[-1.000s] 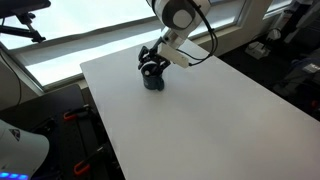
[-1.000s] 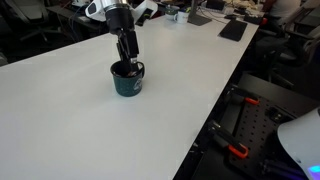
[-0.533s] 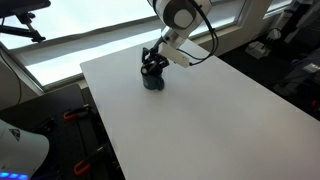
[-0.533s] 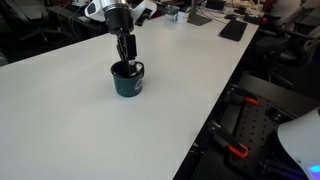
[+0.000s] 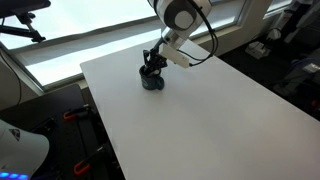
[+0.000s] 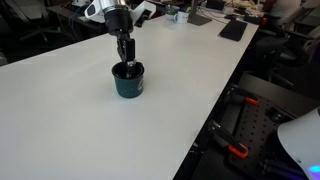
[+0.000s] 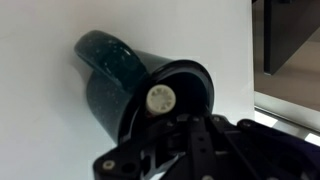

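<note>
Your pincer (image 6: 125,64), pressed together, dips into the dark mug (image 6: 129,84) standing upright on the counter (image 6: 80,120), right at the pale round piece (image 7: 161,97) inside.

The worktop (image 5: 200,120) is a large white rectangular slab with a plain, matt surface. It fills most of the frame in both exterior views. In an exterior view, a wide window (image 5: 80,45) runs beyond the worktop's far edge and admits bright, diffuse daylight. Its pale sill lies just behind that edge. Beside the worktop the floor area is dark, with black frame parts that carry red-orange clamps (image 6: 236,151). In an exterior view, further desks (image 6: 215,15) stand behind the worktop, loaded with dark office equipment. A flat black pad (image 6: 232,30) lies on the worktop.
</note>
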